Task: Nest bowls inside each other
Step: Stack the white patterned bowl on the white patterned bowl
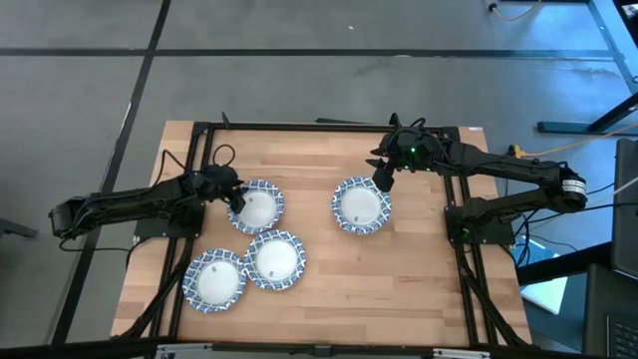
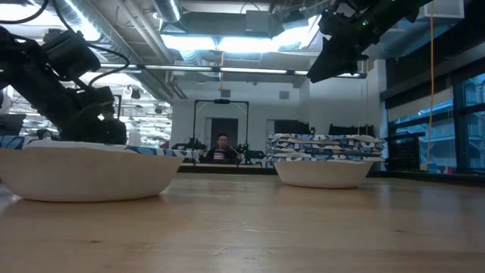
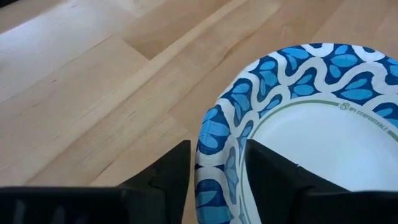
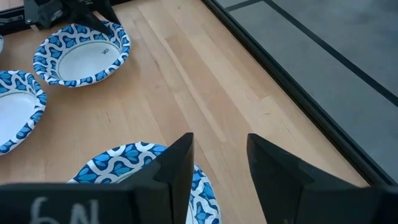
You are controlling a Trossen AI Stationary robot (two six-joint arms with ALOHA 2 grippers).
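Observation:
Three single blue-and-white rimmed bowls rest on their bases on the left half of the table: one (image 1: 257, 206), one (image 1: 274, 259) and one (image 1: 215, 280). A nested stack of bowls (image 1: 361, 204) sits on the right half and shows as several layered rims in the low view (image 2: 324, 148). My left gripper (image 1: 231, 195) is open and low at the left rim of the far single bowl (image 3: 323, 143). One finger (image 3: 168, 177) stands outside the rim (image 3: 217, 162) and the other (image 3: 273, 177) inside. My right gripper (image 1: 383, 179) is open and raised above the stack's far rim (image 4: 124, 163).
A black frame (image 1: 299, 128) runs along the table's far edge and both sides, where the arm bases stand. Bare wood lies between the single bowls and the stack, and along the near edge. A person (image 2: 221, 145) sits in the room far behind the table.

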